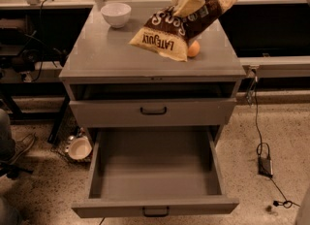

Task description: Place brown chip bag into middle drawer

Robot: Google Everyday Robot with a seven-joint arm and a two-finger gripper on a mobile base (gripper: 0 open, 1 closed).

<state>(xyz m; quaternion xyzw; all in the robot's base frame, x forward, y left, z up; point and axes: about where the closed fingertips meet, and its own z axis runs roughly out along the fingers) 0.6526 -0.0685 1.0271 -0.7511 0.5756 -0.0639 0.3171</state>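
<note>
The crinkly dark-brown chip bag point(180, 25) with big white lettering hangs tilted over the right half of the grey cabinet top point(101, 59). Its cream-tan end band points down and to the left. Whether that lowest corner touches the surface, I cannot tell. The robot's cream-coloured gripper point(187, 6) comes in from the top edge of the view, over the back right of the cabinet. Its fingers are pinched together on the bag's upper end, and the bag dangles from them.

A small round orange fruit point(193, 49) sits on the top just behind the bag's lower corner, partly hidden by it. A white bowl point(116, 13) stands well apart at the back left.

Below the top, the upper grey drawer point(111, 112) with a dark bar handle is closed. Under it the wide shallow grey metal middle drawer point(155, 204) is pulled far out.

A pale round dish point(80, 148) lies on the speckled floor left of the cabinet, and a black cable with an adapter point(265, 166) trails on the right.
</note>
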